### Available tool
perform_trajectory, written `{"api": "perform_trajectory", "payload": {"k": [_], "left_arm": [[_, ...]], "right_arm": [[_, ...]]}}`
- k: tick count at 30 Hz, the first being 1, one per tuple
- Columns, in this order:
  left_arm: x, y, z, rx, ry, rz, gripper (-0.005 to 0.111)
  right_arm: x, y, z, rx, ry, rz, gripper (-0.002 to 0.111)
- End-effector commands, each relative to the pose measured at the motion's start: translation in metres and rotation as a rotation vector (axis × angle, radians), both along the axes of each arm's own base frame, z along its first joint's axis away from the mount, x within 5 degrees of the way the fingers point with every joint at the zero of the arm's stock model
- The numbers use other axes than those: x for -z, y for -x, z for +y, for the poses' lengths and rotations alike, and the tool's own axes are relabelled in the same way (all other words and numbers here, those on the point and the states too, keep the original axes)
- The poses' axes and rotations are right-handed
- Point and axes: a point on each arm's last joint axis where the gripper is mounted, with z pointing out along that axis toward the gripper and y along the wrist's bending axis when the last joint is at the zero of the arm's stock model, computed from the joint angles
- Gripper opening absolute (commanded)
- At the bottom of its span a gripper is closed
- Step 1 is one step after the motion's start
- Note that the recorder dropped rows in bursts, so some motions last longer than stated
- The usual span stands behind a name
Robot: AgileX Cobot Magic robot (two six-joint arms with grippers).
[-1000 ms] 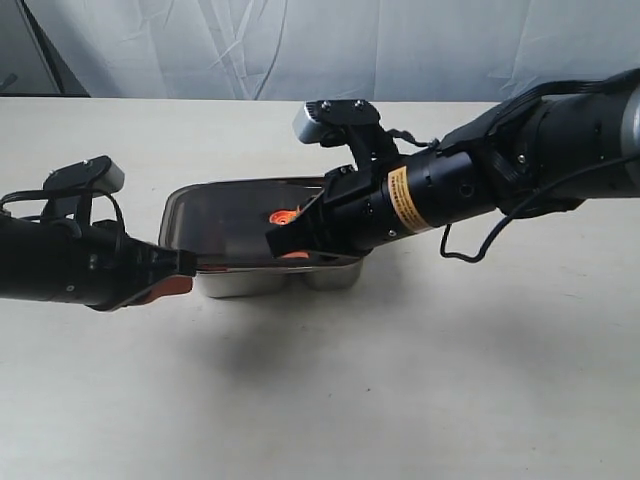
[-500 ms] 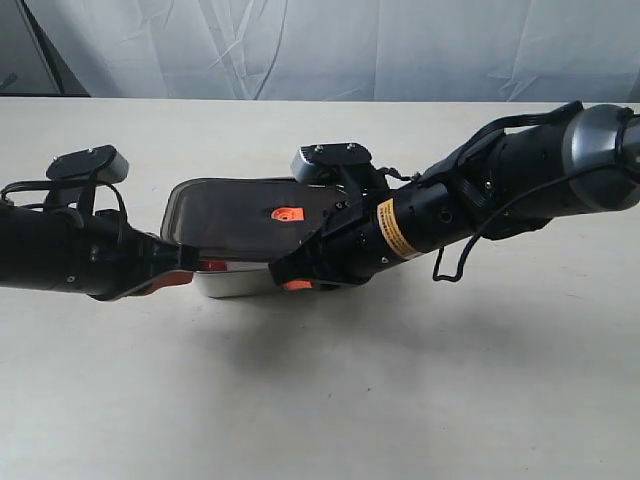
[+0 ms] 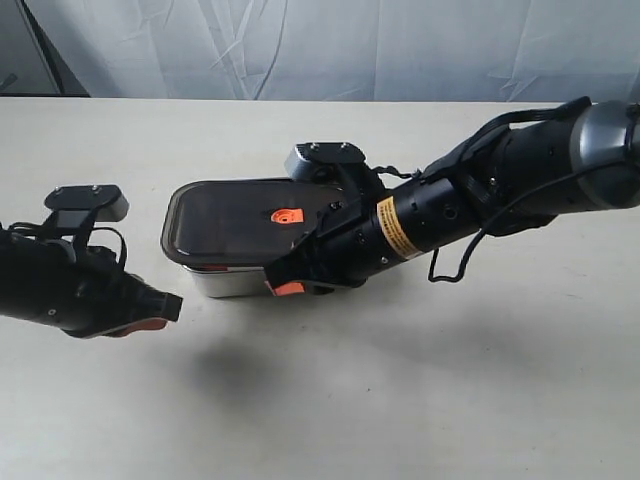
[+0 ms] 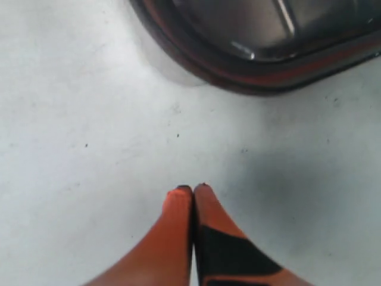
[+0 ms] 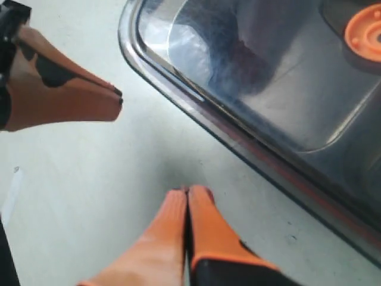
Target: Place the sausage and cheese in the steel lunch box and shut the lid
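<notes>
Nearest lies the bare off-white matte tabletop [image 3: 400, 400], faintly speckled in the wrist views. On it, low at the left, hangs the left gripper [image 3: 168, 305] on its black arm. Its two smooth orange tapered fingers, patched with black, are pressed tip to tip with nothing between them [image 4: 193, 189]; a stretch of bare table parts them from the box's rounded corner.

Farther in, the right gripper [image 3: 290, 288] sits against the near long side of the shiny rectangular stainless-steel lunch box [image 3: 235, 282]. Its orange fingers are likewise closed flat together and empty [image 5: 189, 190], just beside the rim but apart from it. The right wrist view also catches the left gripper's closed tips [image 5: 118, 98] nearby.

The box stands at the table's middle, its polished wall showing as a narrow band below the lid. The dark smoky translucent lid with rounded corners and a black rim [image 3: 230, 225] lies flat on top and covers the box; a thin orange-red seal line [image 4: 280, 77] runs under its edge; a small round orange valve [image 3: 287, 215] sits near its centre. Through the tinted plastic a steel divider [image 4: 286, 15] and blurred reflections show; the sausage and cheese cannot be made out from any view.

Beyond, the thick black right arm carries a yellow label [image 3: 397, 226]; farthest hangs a creased white sheet [image 3: 300, 50].
</notes>
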Motion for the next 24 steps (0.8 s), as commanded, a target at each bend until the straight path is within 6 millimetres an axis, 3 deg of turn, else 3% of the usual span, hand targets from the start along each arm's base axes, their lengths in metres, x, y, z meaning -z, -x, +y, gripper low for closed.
{"api": "perform_trajectory", "payload": {"k": [1, 6, 9, 14, 24], "left_arm": [[0.0, 0.01, -0.003, 0.045, 0.027, 0.083, 0.0], [-0.023, 0.014, -0.007, 0.059, 0.09, -0.002, 0.0], [-0.046, 0.012, -0.006, 0.047, 0.101, -0.121, 0.0], [-0.074, -0.002, 0.007, -0.122, 0.051, -0.357, 0.0], [-0.039, -0.035, 0.001, -0.058, -0.045, -0.271, 0.0]], "right_arm": [[-0.016, 0.001, -0.002, 0.013, -0.015, -0.055, -0.001], [-0.022, -0.005, -0.006, 0.079, 0.016, -0.12, -0.001], [-0.021, -0.008, -0.008, 0.108, 0.034, -0.137, -0.001], [-0.02, -0.014, -0.011, 0.16, 0.068, -0.174, -0.001], [-0.006, -0.016, -0.01, 0.158, 0.094, -0.143, -0.001]]}}
